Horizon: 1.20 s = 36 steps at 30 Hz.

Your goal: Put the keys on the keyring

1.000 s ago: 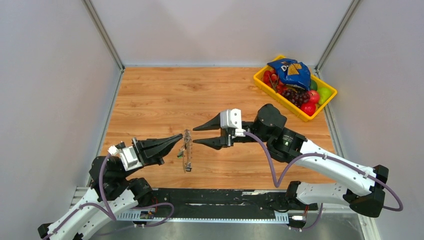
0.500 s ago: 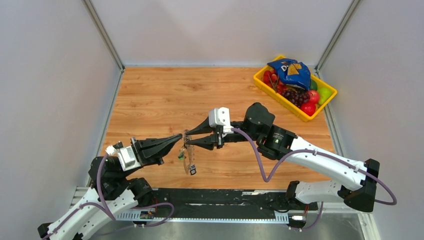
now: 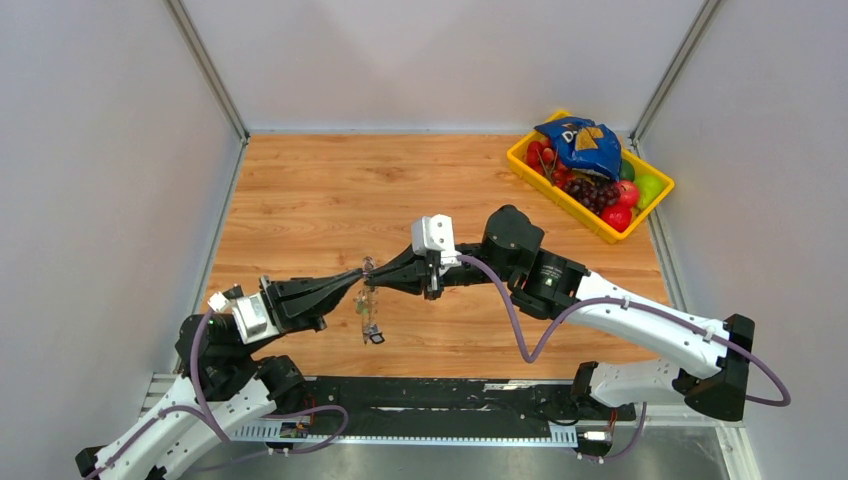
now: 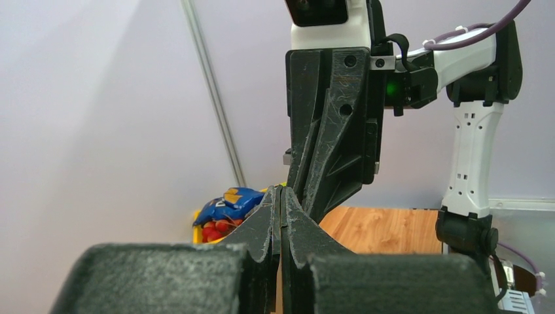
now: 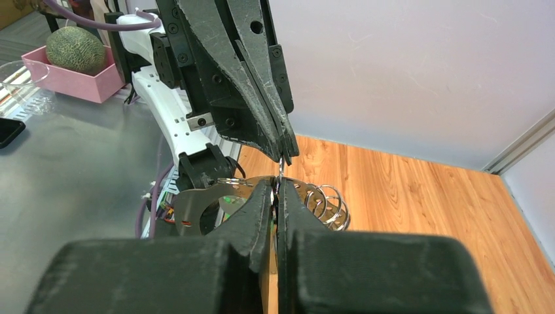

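Your left gripper point(image 3: 362, 272) is clenched, its tips pinching the top of the keyring point(image 3: 367, 290). Your right gripper point(image 3: 377, 279) is pressed shut on the same ring, meeting the left tip to tip. The keys point(image 3: 371, 325) dangle just below both tips, above the table point(image 3: 320, 190). Well behind the right gripper sits a yellow basket point(image 3: 540, 184) of fruit with a blue chip bag point(image 3: 580, 145) on top. The bag's lettering can't be read.
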Each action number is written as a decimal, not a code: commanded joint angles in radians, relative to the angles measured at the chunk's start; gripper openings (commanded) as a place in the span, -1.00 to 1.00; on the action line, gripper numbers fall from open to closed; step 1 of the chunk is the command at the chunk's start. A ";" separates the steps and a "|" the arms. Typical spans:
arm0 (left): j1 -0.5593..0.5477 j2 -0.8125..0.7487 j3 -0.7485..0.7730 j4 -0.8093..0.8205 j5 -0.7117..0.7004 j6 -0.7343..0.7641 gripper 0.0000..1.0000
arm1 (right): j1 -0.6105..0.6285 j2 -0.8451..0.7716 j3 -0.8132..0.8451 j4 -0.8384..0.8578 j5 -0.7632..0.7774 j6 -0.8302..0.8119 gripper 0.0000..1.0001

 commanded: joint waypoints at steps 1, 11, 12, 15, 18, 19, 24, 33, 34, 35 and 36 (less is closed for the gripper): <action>-0.003 -0.016 0.020 0.071 0.008 -0.013 -0.99 | 0.009 -0.004 0.039 0.036 0.000 0.000 -1.00; -0.002 -0.007 0.151 -0.220 0.048 0.009 -0.60 | 0.010 -0.036 0.072 -0.132 0.046 0.002 -1.00; -0.003 -0.004 0.190 -0.287 0.073 0.011 -0.46 | 0.010 -0.037 0.079 -0.161 0.045 0.003 -1.00; -0.003 0.023 0.265 -0.405 0.104 -0.018 -0.30 | 0.008 -0.039 0.095 -0.244 0.020 0.010 -1.00; -0.002 0.071 0.357 -0.522 0.108 -0.063 -0.13 | 0.008 -0.038 0.116 -0.322 -0.036 0.018 -1.00; -0.003 0.083 0.377 -0.548 0.113 -0.078 -0.10 | 0.008 -0.035 0.126 -0.349 -0.050 0.021 -1.00; -0.003 0.220 0.526 -0.755 0.186 -0.122 -0.06 | 0.008 -0.001 0.205 -0.506 -0.153 0.043 -1.00; -0.004 0.396 0.649 -0.961 0.375 -0.156 -0.15 | 0.008 0.079 0.307 -0.686 -0.209 0.101 -1.00; -0.002 0.404 0.651 -0.968 0.381 -0.156 -0.15 | 0.008 0.082 0.310 -0.695 -0.206 0.104 -1.00; -0.002 0.407 0.652 -0.977 0.390 -0.157 -0.16 | 0.008 0.084 0.314 -0.703 -0.207 0.104 -1.00; -0.002 0.410 0.652 -0.982 0.393 -0.157 -0.15 | 0.008 0.085 0.319 -0.709 -0.207 0.107 -1.00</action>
